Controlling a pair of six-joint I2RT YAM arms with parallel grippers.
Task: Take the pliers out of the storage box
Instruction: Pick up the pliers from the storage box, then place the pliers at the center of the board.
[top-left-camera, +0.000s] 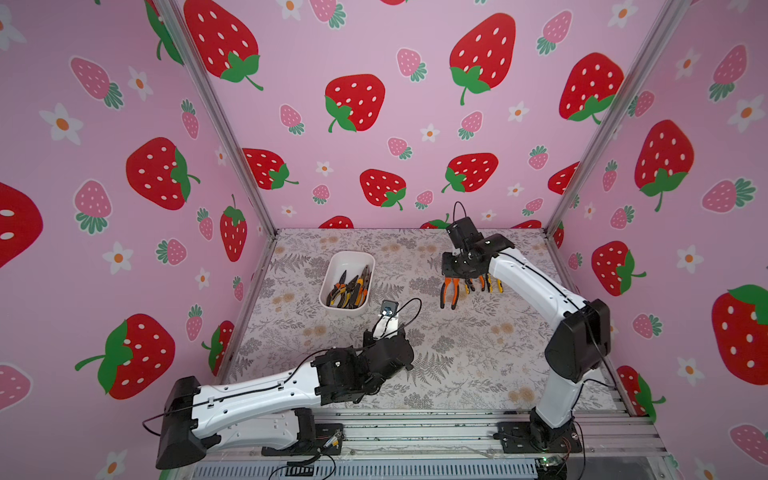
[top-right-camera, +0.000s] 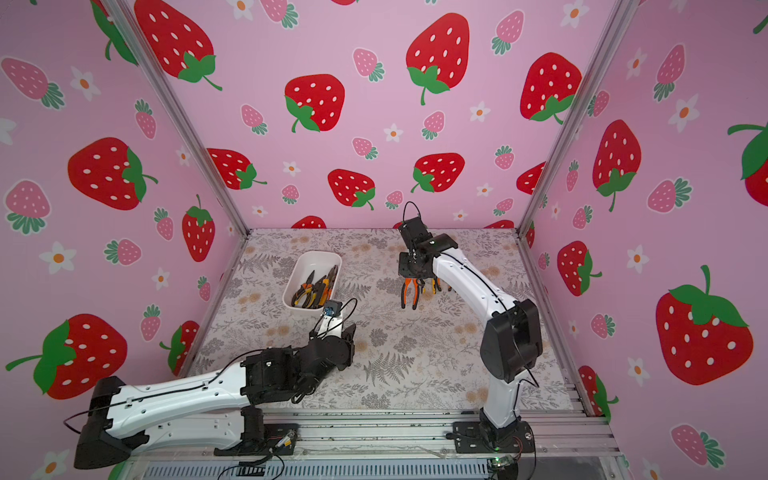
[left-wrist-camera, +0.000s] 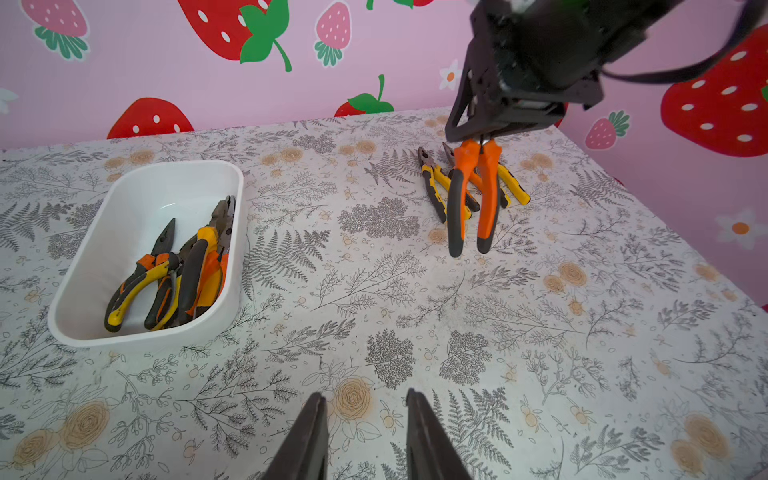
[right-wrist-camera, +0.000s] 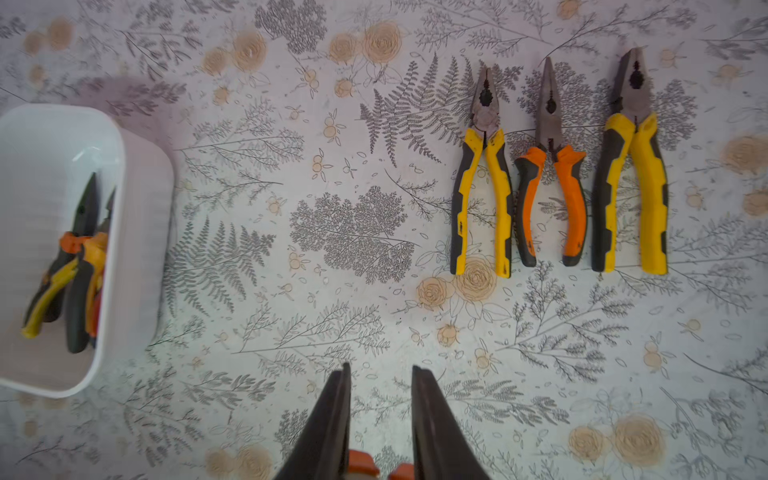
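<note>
No legible text; marks on pliers (right-wrist-camera: 463, 199) handles unreadable.

Right of centre in a top view, the right gripper (top-left-camera: 453, 275) is covering the head of the orange pliers (top-left-camera: 449, 293). In the right wrist view, the blurred box (right-wrist-camera: 139, 249) is running off the edge.

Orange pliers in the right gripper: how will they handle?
The orange pliers hang handles-down, pinched at the head by the right gripper, so they may swing or pivot. Handles stand apart: the joint likely moves freely. Rubbery-looking grips shouldn't slide much once down.
</note>
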